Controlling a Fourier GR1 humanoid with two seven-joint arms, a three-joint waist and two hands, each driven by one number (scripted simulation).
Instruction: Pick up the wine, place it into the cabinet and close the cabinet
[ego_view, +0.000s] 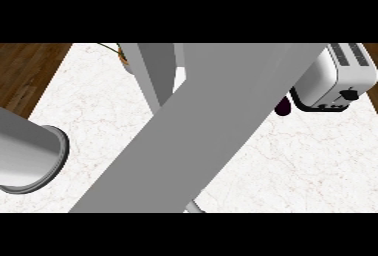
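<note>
A broad grey cabinet panel runs diagonally from the lower edge to the top right and fills the middle of the head view. From under its right side, beside the toaster, a small dark purple shape (283, 107) peeks out; it may be part of the wine bottle, but too little shows to tell. A thick grey cylinder stands on the counter at the left edge. A narrow grey slab (151, 70) slants down from the top behind the big panel.
A silver toaster (336, 77) with black trim stands at the upper right of the white marble counter (317, 165). A bit of orange and green (122, 55) shows at the top, left of the slab. Wooden floor (26, 70) lies beyond the counter's left edge.
</note>
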